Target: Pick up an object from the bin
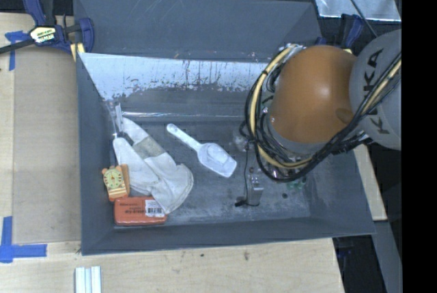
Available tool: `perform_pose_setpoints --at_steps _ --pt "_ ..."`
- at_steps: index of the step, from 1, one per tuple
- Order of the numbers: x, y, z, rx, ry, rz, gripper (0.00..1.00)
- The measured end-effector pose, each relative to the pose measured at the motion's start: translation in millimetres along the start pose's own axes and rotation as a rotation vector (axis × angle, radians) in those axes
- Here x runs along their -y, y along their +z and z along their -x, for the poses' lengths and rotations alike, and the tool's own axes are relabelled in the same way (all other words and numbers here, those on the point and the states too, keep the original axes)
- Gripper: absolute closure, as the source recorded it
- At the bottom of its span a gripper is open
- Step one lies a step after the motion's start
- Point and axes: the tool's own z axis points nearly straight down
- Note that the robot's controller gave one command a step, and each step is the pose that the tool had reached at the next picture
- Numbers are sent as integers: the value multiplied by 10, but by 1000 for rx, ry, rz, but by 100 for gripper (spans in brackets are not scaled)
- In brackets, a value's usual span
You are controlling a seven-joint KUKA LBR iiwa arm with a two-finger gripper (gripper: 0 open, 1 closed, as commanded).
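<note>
Nearest, well left of white plastic scoop [207,152]: flat orange packet [139,211] against front wall of grey bin [205,235]. Just behind packet: small yellow-orange block [116,181], touching crumpled white glove [156,174] lying left of scoop. Right of scoop, just beside its bowl: jaws low over bare bin floor, beneath orange wrist cover [311,97]; spread or pressed together, cannot tell. Farthest, beyond scoop to left: clear plastic piece [117,117].

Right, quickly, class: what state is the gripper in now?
Gripper: open or shut cannot be told; it is down near the floor of the grey metal bin, right of the white plastic scoop.
</note>
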Motion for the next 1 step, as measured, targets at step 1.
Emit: perform_pose_setpoints --at_steps 1 --pt "-1 -41 18 9 2 1 0"
